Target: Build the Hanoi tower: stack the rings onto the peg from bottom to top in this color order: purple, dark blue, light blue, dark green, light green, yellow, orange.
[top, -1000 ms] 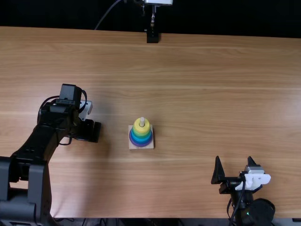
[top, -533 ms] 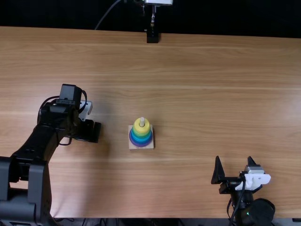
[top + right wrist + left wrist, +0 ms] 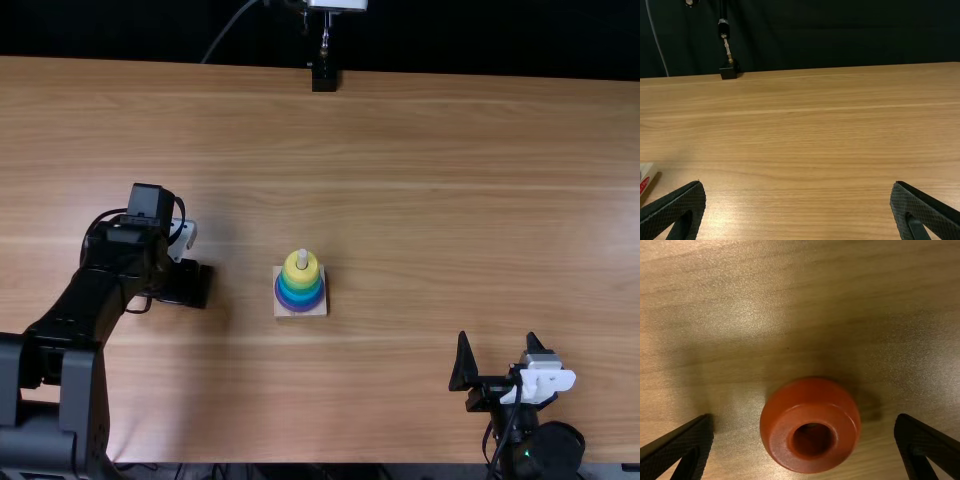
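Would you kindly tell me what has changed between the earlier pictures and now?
The left gripper has shifted slightly toward the table's near edge as the top view shows it, perhaps partly by lowering. It is open now, with the round orange ring between its fingers, not gripped. The stack of coloured rings on its wooden peg and the right gripper stayed as they were.

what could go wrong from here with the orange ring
The orange ring has rounded sides, so the left gripper's open fingers may slip or tip it as they close.

Its hole is small, and only a short tip of the peg rises above the yellow ring: an off-centre release could leave it perched or rolling off.
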Tool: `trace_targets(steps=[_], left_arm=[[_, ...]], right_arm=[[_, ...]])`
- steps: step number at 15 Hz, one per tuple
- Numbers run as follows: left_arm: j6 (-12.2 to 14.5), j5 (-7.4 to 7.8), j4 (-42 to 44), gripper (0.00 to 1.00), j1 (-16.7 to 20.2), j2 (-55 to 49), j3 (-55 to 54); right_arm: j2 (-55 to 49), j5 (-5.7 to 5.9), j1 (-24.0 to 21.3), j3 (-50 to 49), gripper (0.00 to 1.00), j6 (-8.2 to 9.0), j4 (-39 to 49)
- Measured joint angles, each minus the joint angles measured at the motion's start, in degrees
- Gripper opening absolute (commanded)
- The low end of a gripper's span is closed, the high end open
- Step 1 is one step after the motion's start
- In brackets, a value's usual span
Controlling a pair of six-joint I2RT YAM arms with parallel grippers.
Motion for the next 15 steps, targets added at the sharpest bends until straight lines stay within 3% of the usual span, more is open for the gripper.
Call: trace_targets(steps=[2,3,8,12,15], left_arm=[[0.02,0.15,0.22,0.22,0.0,0.0,-0.02],[0.02,0.44,0.55,0.02,0.0,0.0,-0.09],[0.0,1.92,-0.22,0.0,0.0,-0.31,-0.5],[-0.02,1.97,-7.69,0.0,-1.29,-3.89,0.63],[-0.07,1.88,-14.75,0.0,-2.58,-8.94,8.57]], right_arm=[[0.0,0.0,-0.02,0.0,1.0,-0.04,0.02],[0.0,0.0,0.0,0.0,1.0,-0.04,0.0],[0.0,0.0,0.0,-0.02,1.0,-0.04,0.0],[0.0,0.0,0.0,0.0,1.0,-0.02,0.02],[0.0,-0.02,0.0,0.0,1.0,-0.04,0.02]])
